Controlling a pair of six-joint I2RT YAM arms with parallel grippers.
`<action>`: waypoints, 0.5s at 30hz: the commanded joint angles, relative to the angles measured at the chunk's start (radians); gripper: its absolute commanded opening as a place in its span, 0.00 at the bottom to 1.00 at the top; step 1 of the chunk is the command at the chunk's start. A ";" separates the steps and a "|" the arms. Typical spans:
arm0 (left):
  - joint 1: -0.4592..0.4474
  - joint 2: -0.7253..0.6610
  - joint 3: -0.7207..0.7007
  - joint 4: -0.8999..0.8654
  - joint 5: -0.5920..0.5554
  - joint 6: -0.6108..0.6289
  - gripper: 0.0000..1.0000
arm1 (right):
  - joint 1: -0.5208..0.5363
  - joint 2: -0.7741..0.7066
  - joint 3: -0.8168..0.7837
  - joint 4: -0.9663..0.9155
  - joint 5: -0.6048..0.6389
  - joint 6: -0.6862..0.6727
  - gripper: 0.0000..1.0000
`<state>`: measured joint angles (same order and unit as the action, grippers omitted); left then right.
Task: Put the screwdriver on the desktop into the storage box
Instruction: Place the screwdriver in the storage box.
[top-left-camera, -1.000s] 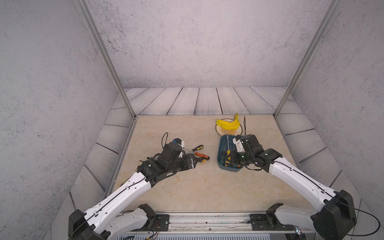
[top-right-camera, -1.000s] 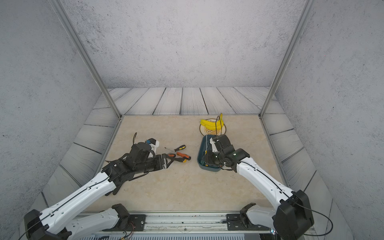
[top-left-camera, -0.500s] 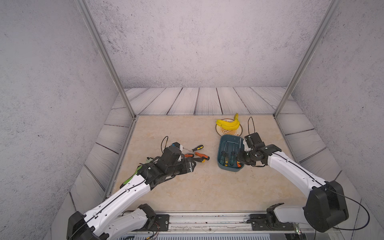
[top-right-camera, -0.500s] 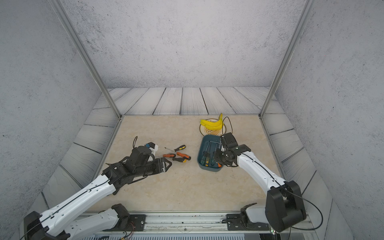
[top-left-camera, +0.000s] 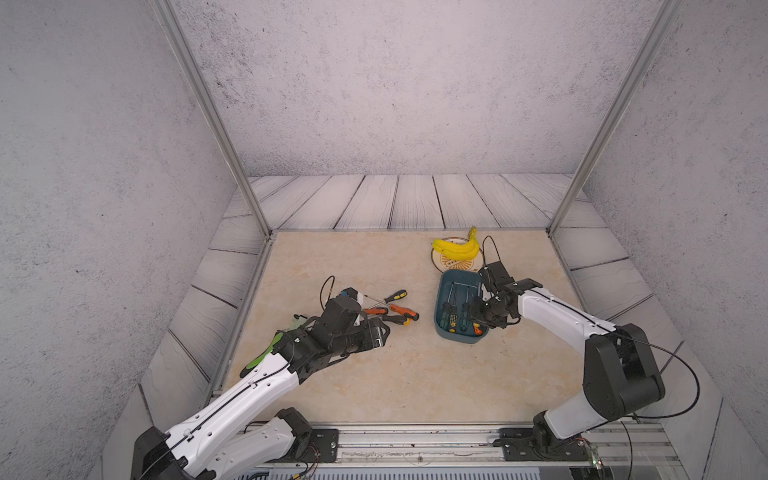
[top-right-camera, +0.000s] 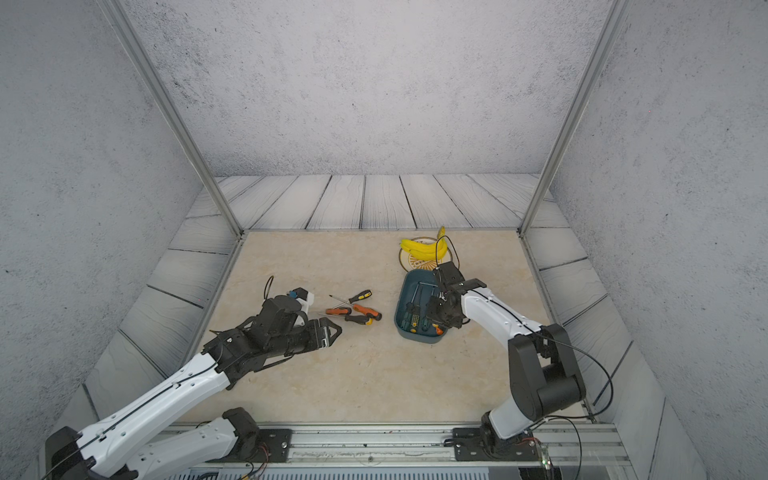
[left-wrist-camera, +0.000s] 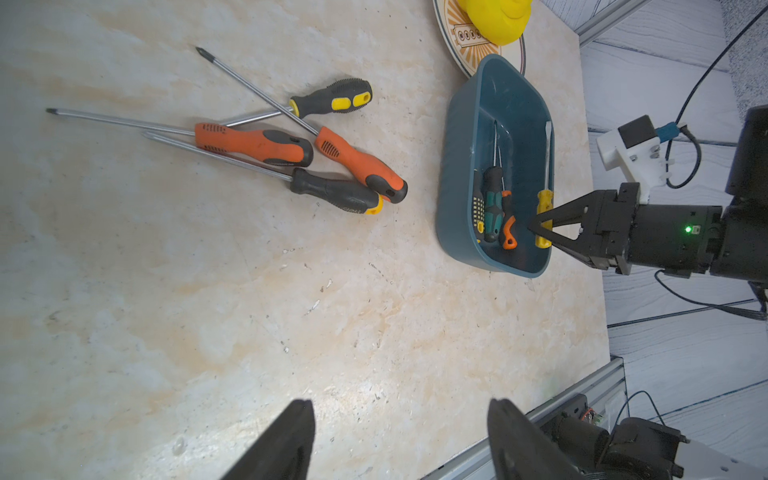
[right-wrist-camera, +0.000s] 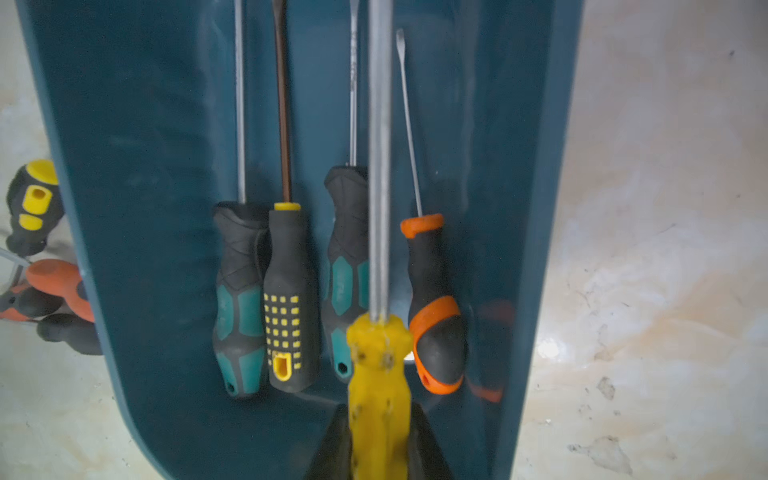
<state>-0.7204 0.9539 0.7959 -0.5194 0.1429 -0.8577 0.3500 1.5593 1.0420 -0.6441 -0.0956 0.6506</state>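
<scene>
Moved since a sec ago: left gripper (left-wrist-camera: 401, 403) backed off slightly from the loose drivers (top-left-camera: 390, 309). The right gripper (left-wrist-camera: 534, 226) & its wrist swung from over the storage box (left-wrist-camera: 453, 187) toward its right wall, so the interior now shows.

1. left gripper: jaws wide, empty, well above the desktop (top-left-camera: 374, 395), near the loose drivers, not touching.
2. loose drivers: 4 pcs on desktop, shafts crossed & touching.
   - black/yellow-grip driver (left-wrist-camera: 332, 97)
   - first orange/black driver (left-wrist-camera: 253, 143)
   - second orange/black driver (left-wrist-camera: 359, 164)
   - black driver w/ yellow end cap (left-wrist-camera: 336, 193)
   - Est. handling: light, stiff steel shafts, rubbery grips, not fragile.
   - Thin round shafts prob. roll or slip, so take hold mid-handle.
   - Overlaps mean lifting one may drag its neighbours.
3. storage box: right of the loose drivers, apart from them. Contents: 4 pcs lying lengthwise, handles toward the robot base.
   - first teal/black driver (right-wrist-camera: 239, 299)
   - black driver w/ yellow dots (right-wrist-camera: 286, 299)
   - second teal/black driver (right-wrist-camera: 345, 270)
   - small orange/black driver (right-wrist-camera: 436, 311)
4. plate (top-left-camera: 442, 262) w/ bananas (top-left-camera: 455, 248): just behind box. Touching it or not: can't tell.
5. yellow-handled screwdriver (right-wrist-camera: 380, 374): over box interior, parallel to the rest, shaft passing above a teal handle.
   - Resting on the box floor or not: can't tell.
   - Hard, smooth handle, prob. slicker than the rubber grips.
6. right gripper: clamped on that yellow handle, reaching in over the box's right wall.
</scene>
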 joint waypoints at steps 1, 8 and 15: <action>0.004 -0.015 -0.014 0.002 -0.012 -0.006 0.71 | -0.005 0.031 0.025 -0.002 0.035 -0.012 0.13; 0.006 -0.020 -0.026 0.008 -0.011 -0.012 0.71 | -0.005 0.084 0.060 -0.007 0.075 -0.004 0.19; 0.007 -0.036 -0.030 -0.002 -0.023 -0.014 0.71 | -0.005 0.127 0.086 -0.018 0.088 0.006 0.31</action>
<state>-0.7193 0.9375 0.7795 -0.5194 0.1410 -0.8654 0.3492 1.6741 1.1084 -0.6392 -0.0376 0.6529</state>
